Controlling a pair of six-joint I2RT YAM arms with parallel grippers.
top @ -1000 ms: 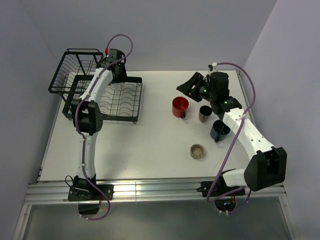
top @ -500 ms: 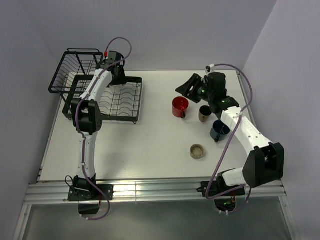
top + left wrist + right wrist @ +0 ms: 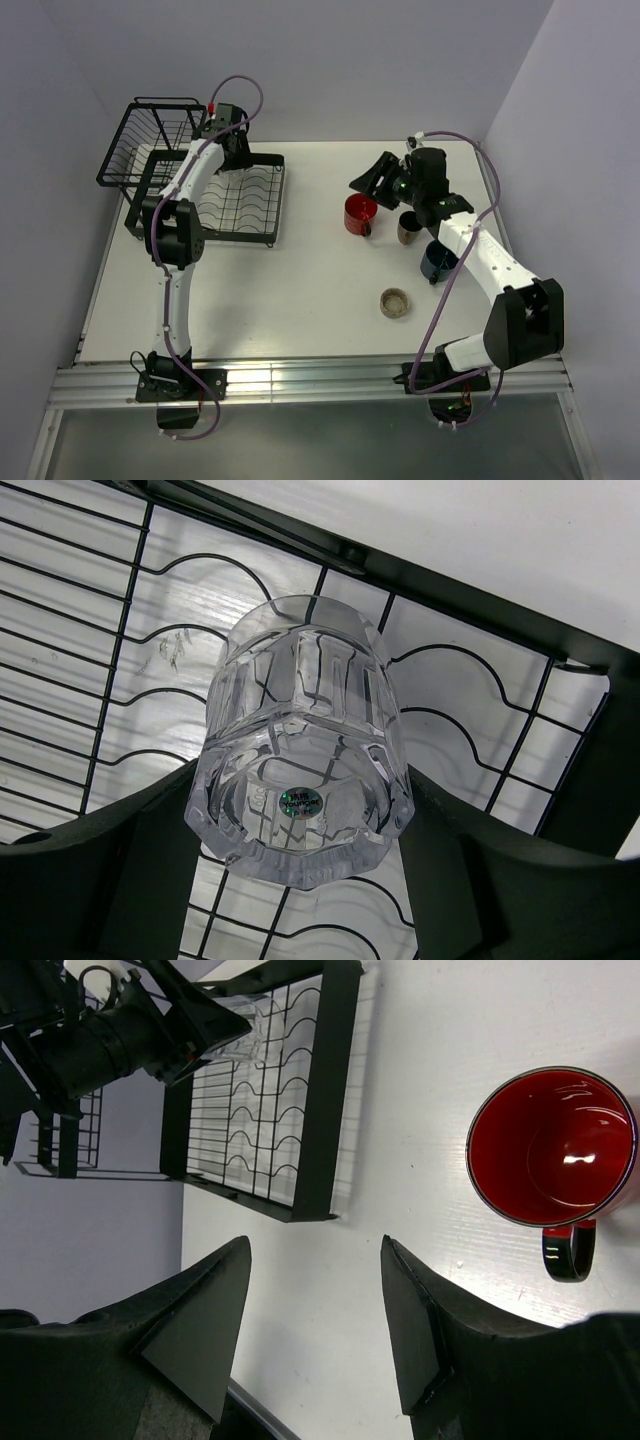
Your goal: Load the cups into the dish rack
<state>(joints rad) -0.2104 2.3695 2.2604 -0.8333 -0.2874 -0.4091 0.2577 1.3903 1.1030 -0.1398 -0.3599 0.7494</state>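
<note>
A clear glass point(image 3: 300, 750) hangs mouth-down over the slotted plate tray of the black dish rack point(image 3: 470, 605), with my left gripper point(image 3: 305, 777) shut on its base from both sides. In the top view that gripper point(image 3: 233, 152) is over the tray's far edge. My right gripper point(image 3: 314, 1242) stands open and holds nothing, above the table just left of the red mug point(image 3: 550, 1145). The top view shows it point(image 3: 371, 178) behind the red mug point(image 3: 360, 213). A tan cup point(image 3: 409, 228), a dark blue mug point(image 3: 437, 260) and a low beige cup point(image 3: 395, 302) stand on the table.
The rack's taller wire basket point(image 3: 150, 140) rises at the far left beside the plate tray point(image 3: 275, 205). The right arm's links pass over the tan cup and the blue mug. Walls close the table at the back and at both sides.
The right gripper has drifted slightly lower above the red mug. The left gripper with the glass has barely moved.
</note>
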